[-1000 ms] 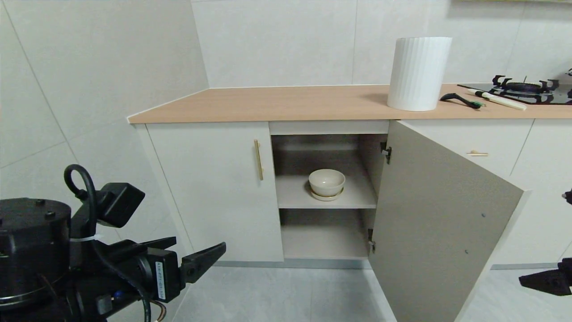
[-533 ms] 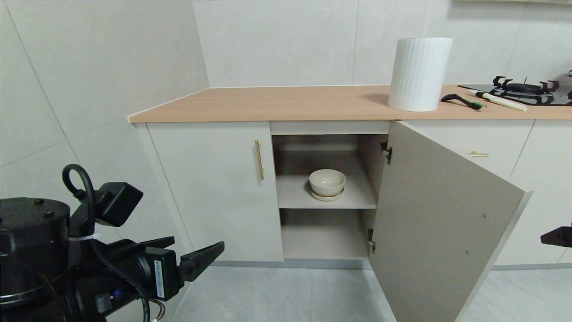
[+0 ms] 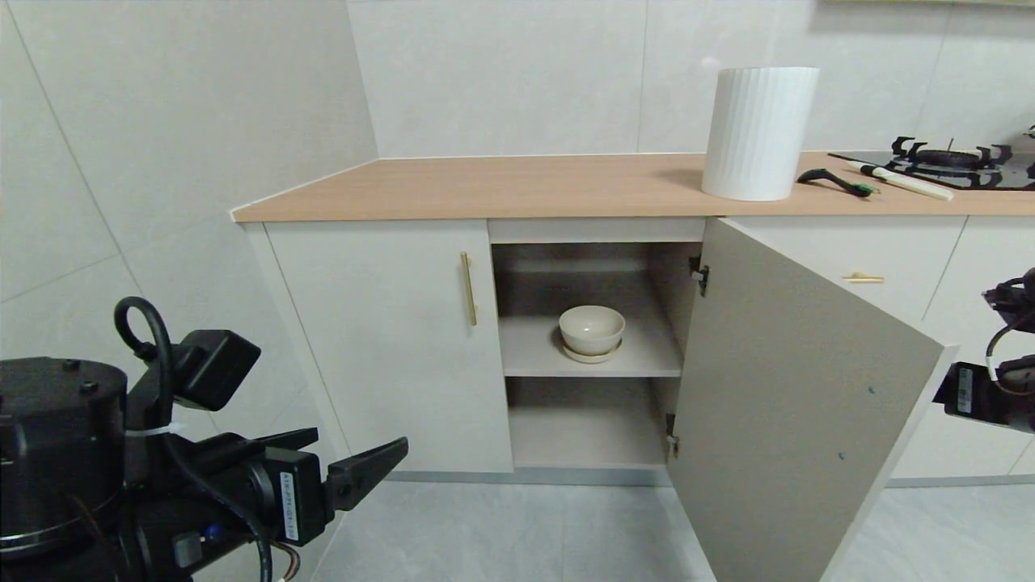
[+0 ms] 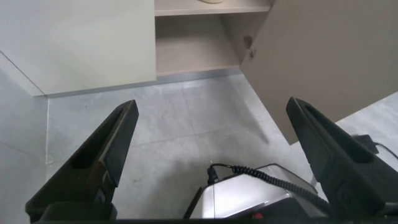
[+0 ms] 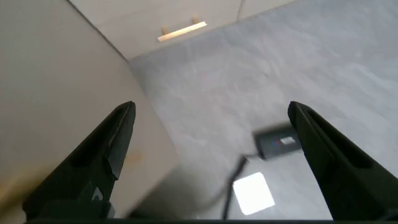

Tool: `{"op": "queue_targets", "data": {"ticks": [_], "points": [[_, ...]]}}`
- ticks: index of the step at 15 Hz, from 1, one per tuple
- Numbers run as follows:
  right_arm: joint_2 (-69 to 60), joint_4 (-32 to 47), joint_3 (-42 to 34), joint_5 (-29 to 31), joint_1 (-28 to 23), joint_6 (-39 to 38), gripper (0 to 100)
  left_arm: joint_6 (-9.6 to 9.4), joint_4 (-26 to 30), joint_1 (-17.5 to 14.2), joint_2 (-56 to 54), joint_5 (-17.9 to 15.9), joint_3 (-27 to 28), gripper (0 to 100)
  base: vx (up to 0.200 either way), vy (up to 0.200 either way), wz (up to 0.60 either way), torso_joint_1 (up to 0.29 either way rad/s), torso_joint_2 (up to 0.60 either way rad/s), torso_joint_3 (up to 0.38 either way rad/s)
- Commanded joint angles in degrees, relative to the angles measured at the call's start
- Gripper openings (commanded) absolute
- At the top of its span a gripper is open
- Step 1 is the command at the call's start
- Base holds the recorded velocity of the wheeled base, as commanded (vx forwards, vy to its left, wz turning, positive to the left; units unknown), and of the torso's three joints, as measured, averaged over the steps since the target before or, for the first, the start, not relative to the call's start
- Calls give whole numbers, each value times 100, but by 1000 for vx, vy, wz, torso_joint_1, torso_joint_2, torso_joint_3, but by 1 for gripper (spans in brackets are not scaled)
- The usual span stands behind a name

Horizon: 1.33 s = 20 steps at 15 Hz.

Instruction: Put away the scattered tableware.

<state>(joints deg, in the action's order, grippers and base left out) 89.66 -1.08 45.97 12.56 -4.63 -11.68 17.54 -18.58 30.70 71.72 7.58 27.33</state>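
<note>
We see a bowl (image 3: 591,328) on the upper shelf of the cabinet (image 3: 380,339), whose door (image 3: 796,396) stands open. Our left gripper (image 4: 211,106) and right gripper (image 5: 211,107) hang before the cabinet, fingers (image 4: 102,155) released and empty.

You are looking at a home kitchen: a light wooden countertop (image 3: 517,187) runs over cream base cabinets (image 3: 380,347) with a slim brass handle (image 3: 466,288), and pale grey tiles cover the wall (image 3: 501,73) and the floor (image 3: 501,525). A black gas hob (image 3: 950,158) with pan supports sits at the counter's right end. Behind the open door (image 3: 792,388), a cream ceramic bowl (image 3: 591,327) rests on a saucer (image 3: 591,354) on the shelf (image 3: 534,352).
</note>
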Motion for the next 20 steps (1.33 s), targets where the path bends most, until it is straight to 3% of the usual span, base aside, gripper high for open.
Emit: {"op": "queue_targets", "data": {"ticks": [1, 3, 9, 14, 20], "points": [[517, -322, -273, -219, 182, -63, 100, 12, -14, -2, 9, 6, 0, 100, 0, 0, 0, 0, 0, 0], [526, -436, -440, -394, 349, -71, 100, 21, -32, -2, 9, 6, 9, 100, 0, 0, 0, 0, 0, 0], [640, -700, -572, -500, 1623, -423, 100, 65, -172, -73, -9, -2, 62, 100, 0, 0, 0, 0, 0, 0], [1335, -788, 536, -737, 2696, -388, 100, 39, -146, -90, -17, 15, 71, 100, 0, 0, 0, 0, 0, 0], [2196, -946, 1204, -1194, 2933, -423, 100, 48, -164, -125, 18, 24, 53, 100, 0, 0, 0, 0, 0, 0]]}}
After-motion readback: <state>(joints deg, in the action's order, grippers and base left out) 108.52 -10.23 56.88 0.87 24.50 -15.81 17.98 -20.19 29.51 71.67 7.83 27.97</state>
